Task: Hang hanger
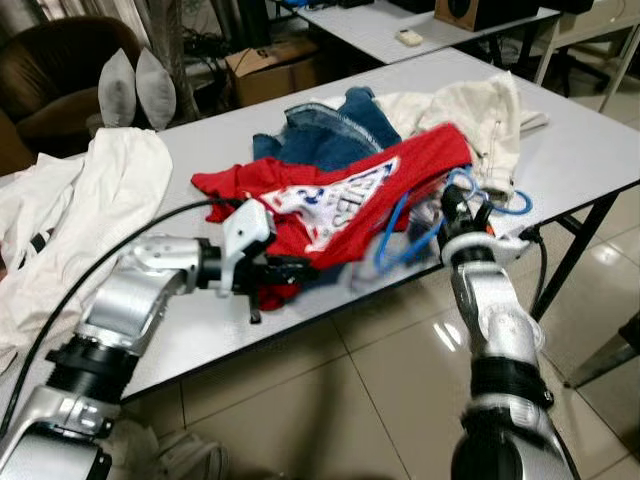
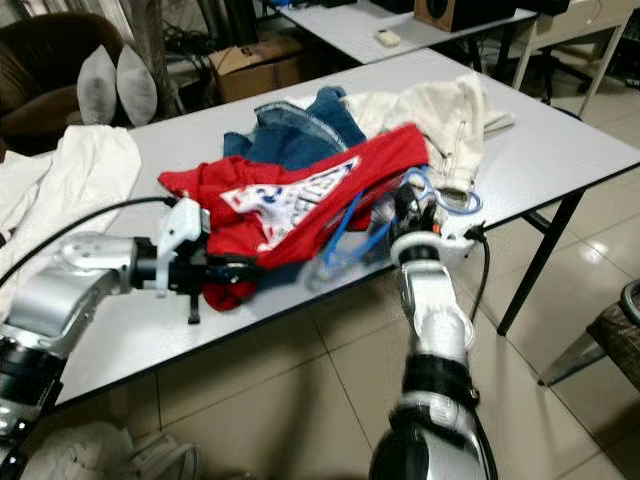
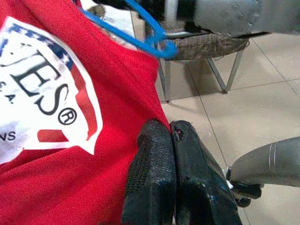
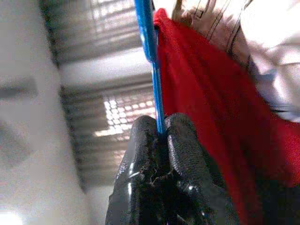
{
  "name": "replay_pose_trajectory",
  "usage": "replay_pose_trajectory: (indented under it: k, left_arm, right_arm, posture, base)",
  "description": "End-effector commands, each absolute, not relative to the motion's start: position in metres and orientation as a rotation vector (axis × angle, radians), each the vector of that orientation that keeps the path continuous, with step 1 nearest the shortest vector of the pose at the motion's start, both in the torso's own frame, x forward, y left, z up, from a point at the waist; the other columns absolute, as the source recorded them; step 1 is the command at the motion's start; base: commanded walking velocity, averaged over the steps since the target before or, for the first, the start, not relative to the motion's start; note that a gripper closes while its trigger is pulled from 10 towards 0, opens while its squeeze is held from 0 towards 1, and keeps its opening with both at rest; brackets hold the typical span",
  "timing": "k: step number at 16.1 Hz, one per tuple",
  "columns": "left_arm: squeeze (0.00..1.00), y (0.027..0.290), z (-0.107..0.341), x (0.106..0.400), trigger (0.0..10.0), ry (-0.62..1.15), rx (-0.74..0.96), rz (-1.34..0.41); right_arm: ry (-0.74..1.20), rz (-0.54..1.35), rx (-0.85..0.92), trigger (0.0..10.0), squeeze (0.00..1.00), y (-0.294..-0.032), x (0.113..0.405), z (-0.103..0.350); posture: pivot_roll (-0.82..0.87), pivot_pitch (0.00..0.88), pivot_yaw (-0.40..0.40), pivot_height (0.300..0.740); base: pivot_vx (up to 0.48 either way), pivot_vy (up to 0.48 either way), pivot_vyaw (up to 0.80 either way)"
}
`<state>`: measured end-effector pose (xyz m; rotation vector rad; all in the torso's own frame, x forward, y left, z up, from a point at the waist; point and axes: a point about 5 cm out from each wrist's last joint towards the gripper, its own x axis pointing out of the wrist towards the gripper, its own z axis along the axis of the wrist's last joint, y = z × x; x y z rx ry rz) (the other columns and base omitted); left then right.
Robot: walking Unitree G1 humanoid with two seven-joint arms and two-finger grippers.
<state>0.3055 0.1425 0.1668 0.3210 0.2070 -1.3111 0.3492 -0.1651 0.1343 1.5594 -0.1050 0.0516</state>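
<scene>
A red T-shirt (image 1: 330,200) with a white printed logo lies spread at the front of the grey table (image 1: 580,150). My left gripper (image 1: 290,268) is shut on the shirt's lower hem near the table's front edge; in the left wrist view its fingers (image 3: 154,159) press together against the red cloth (image 3: 47,178). A blue wire hanger (image 1: 398,228) sits tilted at the shirt's right side, partly under the cloth. My right gripper (image 1: 453,207) points about level and is shut on the hanger's thin blue bar (image 4: 152,56), beside the red fabric (image 4: 206,108).
Blue jeans (image 1: 330,125) and a cream garment (image 1: 470,110) lie behind the shirt. A white cloth (image 1: 90,200) covers the table's left end. A chair (image 2: 620,335) stands at the right on the tiled floor. Beyond are a second table (image 1: 400,25), a cardboard box (image 1: 270,65) and an armchair.
</scene>
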Motion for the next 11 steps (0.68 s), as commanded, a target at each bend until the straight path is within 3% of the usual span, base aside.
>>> replay_pose_trajectory:
  k: [1,7,11]
  left_arm:
    - [0.0,0.144,0.162,0.305,0.0,0.226,0.361,-1.305]
    - [0.0,0.134,0.165,0.301,0.0,0.193,0.301,-1.349]
    - [0.0,0.099,0.174,0.298,0.0,0.116,0.192,-1.439]
  right_arm:
    - [-0.177,0.024,1.652,10.0,0.0,-0.168,0.353,0.142]
    - [-0.129,0.046,1.559,10.0,0.0,-0.153,0.366,0.146]
    - [-0.087,0.051,1.495,10.0,0.0,-0.131,0.377,0.152]
  posture:
    - [-0.14,0.0,0.156,0.74]
    - [-0.14,0.0,0.149,0.74]
    - [-0.13,0.0,0.144,0.74]
  base:
    - [0.0,0.0,0.0]
    - [0.0,0.0,0.0]
    - [0.0,0.0,0.0]
